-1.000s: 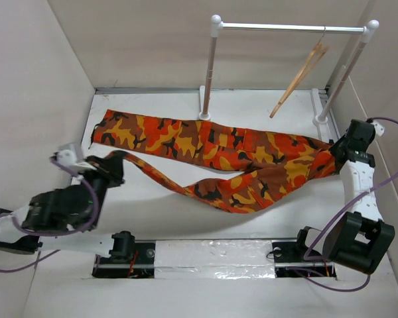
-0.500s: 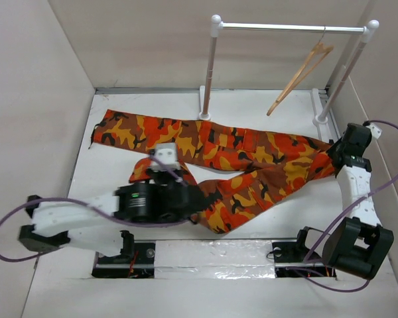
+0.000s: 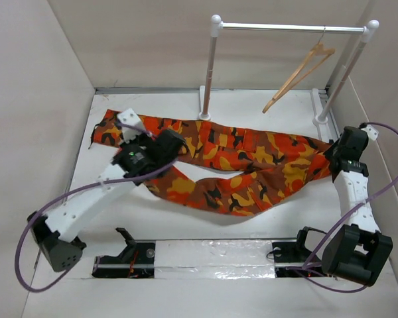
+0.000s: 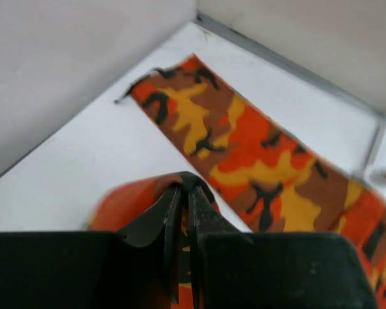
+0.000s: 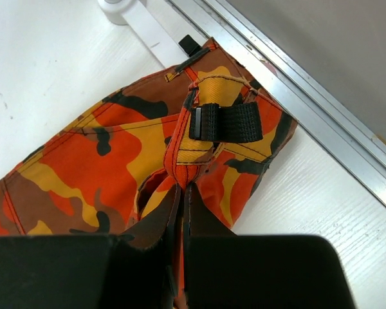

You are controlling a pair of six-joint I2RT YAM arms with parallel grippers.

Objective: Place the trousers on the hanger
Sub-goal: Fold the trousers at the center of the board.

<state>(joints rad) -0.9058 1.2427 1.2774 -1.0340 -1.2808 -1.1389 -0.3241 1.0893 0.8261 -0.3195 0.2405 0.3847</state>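
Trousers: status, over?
Trousers on table. Left pincer shut on a leg, right pincer shut on the waist. Hanger bare on rack. Nothing blocking.

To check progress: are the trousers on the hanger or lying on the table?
On the table. The trousers lie spread across the table; the hanger hangs bare from the white rail.

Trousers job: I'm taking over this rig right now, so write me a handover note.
Left end effector: shut on the near leg of the orange-red camouflage cloth trousers.
Right end effector: shut on their waistband.
Trousers lie across the white table, far leg flat.
Light-tan wooden hanger hangs bare on the white tube rack, back right.
Done: both ends gripped.
Left: lift the trousers and drape them over the hanger.
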